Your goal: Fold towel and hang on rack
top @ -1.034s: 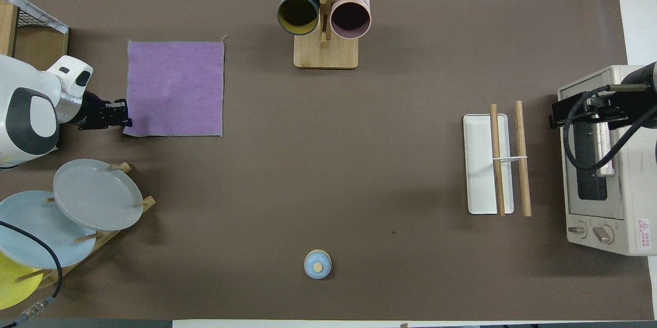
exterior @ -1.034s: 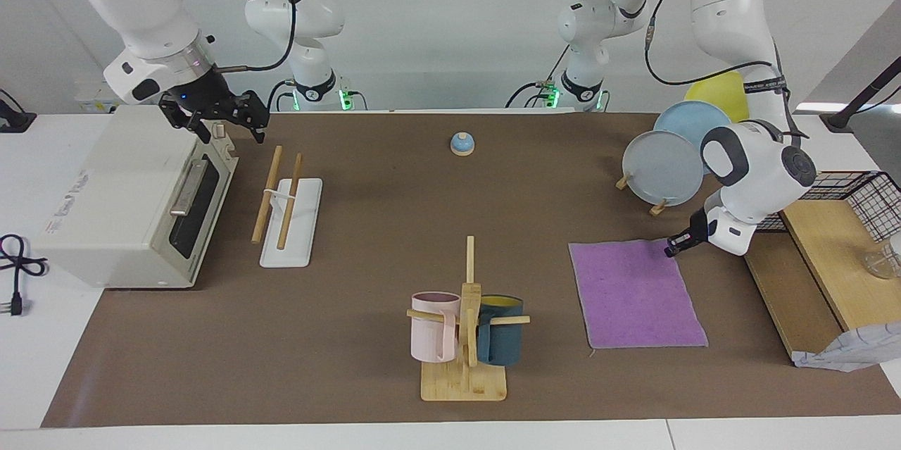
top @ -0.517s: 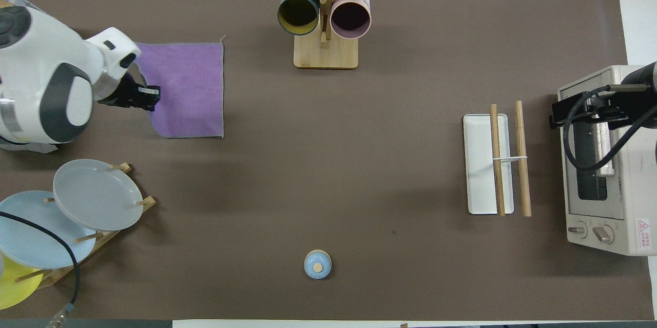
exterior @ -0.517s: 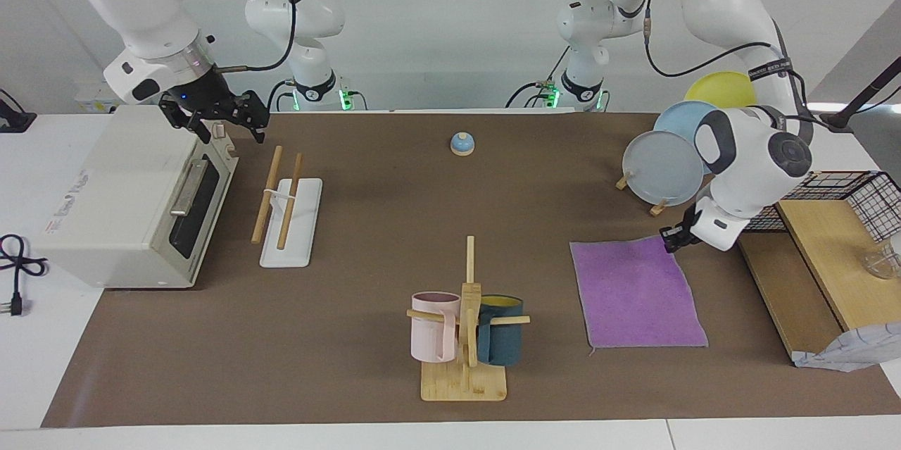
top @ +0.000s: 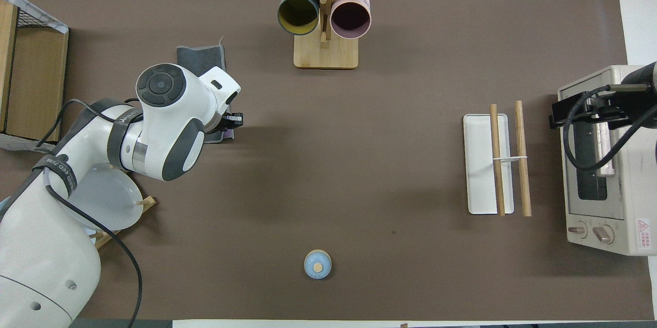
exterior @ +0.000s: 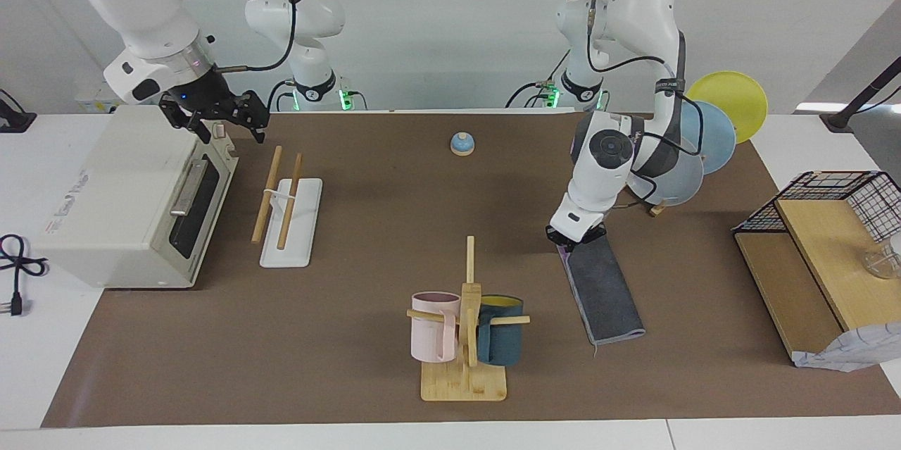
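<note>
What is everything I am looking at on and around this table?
towel: one, folded, grey face up, purple edge showing, beside the mug tree.
rack: one, white base, two wood rods, in front of the oven.
oven: one, cream, right arm's end.
mug tree: one, bamboo, holding a pink mug and a dark blue mug.
bell: one, blue, near the robots.
plates: three, grey, blue, yellow, on a stand.
wire basket: one, black, left arm's end.
left tool: at the towel's corner.
right tool: waiting over the oven.

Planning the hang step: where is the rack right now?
The rack stands flat on the table toward the right arm's end, in front of the toaster oven, with the right gripper over the oven's door.
</note>
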`<state>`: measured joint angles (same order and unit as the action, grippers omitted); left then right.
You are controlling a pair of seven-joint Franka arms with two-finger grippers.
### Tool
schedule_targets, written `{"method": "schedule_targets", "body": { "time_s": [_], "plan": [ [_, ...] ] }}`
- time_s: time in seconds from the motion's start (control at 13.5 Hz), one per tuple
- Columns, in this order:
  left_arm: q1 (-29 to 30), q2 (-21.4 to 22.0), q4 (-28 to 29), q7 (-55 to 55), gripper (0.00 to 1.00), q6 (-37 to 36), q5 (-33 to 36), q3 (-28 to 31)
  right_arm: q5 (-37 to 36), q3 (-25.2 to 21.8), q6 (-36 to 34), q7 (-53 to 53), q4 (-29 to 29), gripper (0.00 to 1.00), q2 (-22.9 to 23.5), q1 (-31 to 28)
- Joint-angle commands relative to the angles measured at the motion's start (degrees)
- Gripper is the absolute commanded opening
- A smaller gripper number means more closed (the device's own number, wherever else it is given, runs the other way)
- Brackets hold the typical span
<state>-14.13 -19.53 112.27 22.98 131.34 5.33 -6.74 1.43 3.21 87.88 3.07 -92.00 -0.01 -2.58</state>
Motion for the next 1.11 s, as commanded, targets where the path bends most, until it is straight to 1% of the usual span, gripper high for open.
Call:
{"method": "schedule_targets", "body": {
  "time_s": [0.0,0.07,0.15,0.22,0.3,0.44,0.59,0.74,0.89,0.96,1.03],
  "plan": [
    [0.5,1.8,1.3,1.5,0.99,0.9,0.8,0.5,0.8,0.3,1.1,-1.4,-1.0,1.00,-0.8,-0.4],
    [0.9,2.4,0.9,1.3,1.00,-0.8,0.2,0.4,0.8,0.4,1.1,-1.3,-1.0,1.00,-0.7,-0.4],
    [1.9,3.7,0.1,0.7,1.00,-3.8,-1.6,0.5,0.9,0.4,1.1,-1.3,-1.0,1.00,-0.7,-0.4],
    [3.0,4.7,-0.4,-0.3,1.00,-5.0,-3.8,0.5,0.9,0.4,1.1,-1.4,-1.0,1.00,-0.7,-0.4],
    [4.4,5.5,-0.7,-2.3,1.00,-5.2,-6.0,0.5,0.9,0.4,1.1,-1.4,-1.0,1.00,-0.7,-0.4],
    [7.2,5.9,-0.7,-6.4,1.00,-5.1,-8.7,0.5,1.1,0.4,1.0,-1.3,-1.0,1.00,-0.8,-0.5],
    [10.2,6.0,0.7,-12.1,1.00,-3.7,-11.7,0.5,1.1,0.4,0.9,-1.0,-1.1,1.00,-0.8,-0.4],
    [12.0,5.7,2.6,-18.0,1.00,-0.8,-16.9,0.5,1.3,0.5,0.7,-1.3,-1.1,1.00,-0.8,-0.3],
    [12.1,4.9,4.4,-18.8,0.96,4.0,-19.4,0.5,2.0,0.7,0.8,-1.3,-1.1,1.00,-0.8,1.1],
    [12.1,3.6,4.2,-18.8,0.95,4.9,-20.5,0.5,5.0,0.7,0.9,-1.0,-1.3,1.00,-0.9,1.3],
    [12.0,3.2,4.0,-18.8,0.92,5.2,-21.5,0.5,6.0,0.7,1.3,-0.8,-1.2,1.00,-0.9,1.5]
  ]
}}
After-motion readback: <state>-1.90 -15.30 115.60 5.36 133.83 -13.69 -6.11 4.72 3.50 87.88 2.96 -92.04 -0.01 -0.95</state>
